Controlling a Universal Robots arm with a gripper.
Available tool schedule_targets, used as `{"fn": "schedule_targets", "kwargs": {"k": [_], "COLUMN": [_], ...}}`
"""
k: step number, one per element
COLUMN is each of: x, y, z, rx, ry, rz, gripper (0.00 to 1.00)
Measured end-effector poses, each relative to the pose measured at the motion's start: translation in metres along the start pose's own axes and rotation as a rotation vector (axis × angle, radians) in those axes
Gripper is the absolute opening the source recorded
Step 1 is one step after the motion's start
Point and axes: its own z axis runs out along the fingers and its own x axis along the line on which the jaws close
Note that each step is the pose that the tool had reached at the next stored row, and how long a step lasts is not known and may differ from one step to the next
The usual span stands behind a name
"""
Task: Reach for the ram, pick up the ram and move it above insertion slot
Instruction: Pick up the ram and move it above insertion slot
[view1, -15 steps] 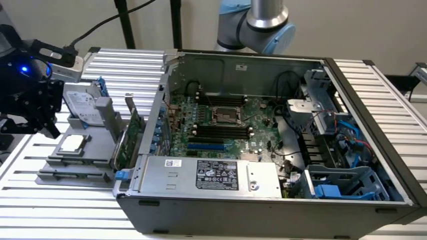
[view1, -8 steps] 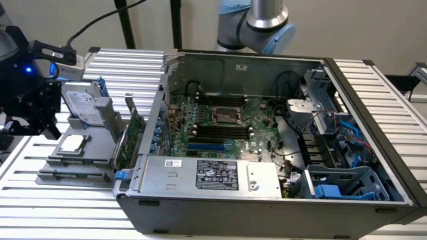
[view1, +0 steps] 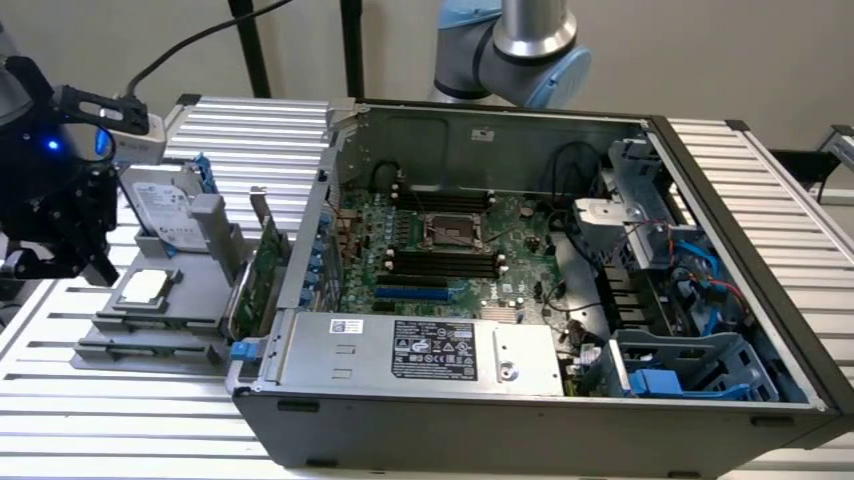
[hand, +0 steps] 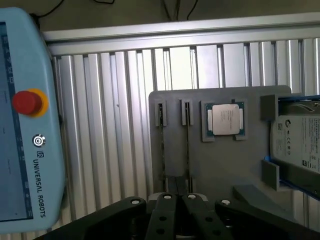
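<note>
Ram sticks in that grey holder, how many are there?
2 ram sticks, on edge in the grey holder's two narrow slots: one beside the processor chip, the other one slot further from it. Others may be hidden in the computer case.

On the grey plastic parts holder (hand: 220, 165), I see the two long, thin ram sticks (hand: 187, 150) edge-on only, their faces unreadable and one end of each hidden behind the black gripper (hand: 179, 207). At the holder's end, the silver hard drive (hand: 300, 135) is cut by the frame edge.
</note>
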Motion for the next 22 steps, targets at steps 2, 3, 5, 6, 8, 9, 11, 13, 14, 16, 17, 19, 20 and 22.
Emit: {"fn": "schedule_targets", "kwargs": {"k": [2,3,5,6,8,9,11,13,14,16,17,19,20,22], "x": [0.002,0.002,0.002,0.002,0.002,0.002,0.002,0.002,0.002,0.002,0.002,0.002,0.002,0.002], "y": [-0.0002,-0.0002,-0.0002,-0.0003,-0.0003,-0.0004,-0.0004,-0.0005,-0.0006,-0.0006,-0.0007,-0.0008,-0.0009,-0.001], "z": [0.0,0.0,0.0,0.0003,0.0032,0.0048,0.0084,0.0121,0.0139,0.0175,0.0193,0.0229,0.0249,0.0284], "rx": [0.0,-0.0001,-0.0001,0.0,0.0002,0.0,0.0,0.0,0.0,0.0,0.0,0.0001,0.0001,0.0002], "ry": [0.0001,0.0001,0.0001,0.0,-0.0002,0.0001,0.0,0.0001,0.0003,0.0004,0.0005,0.0007,0.001,0.0014], "rz": [0.0,0.0,0.0,0.0,-0.001,-0.002,-0.006,-0.009,-0.012,-0.02,-0.027,-0.042,-0.05,-0.062], "gripper": [0.18,0.24,0.3,0.36,0.36,0.36,0.36,0.36,0.36,0.36,0.36,0.36,0.36,0.36]}}
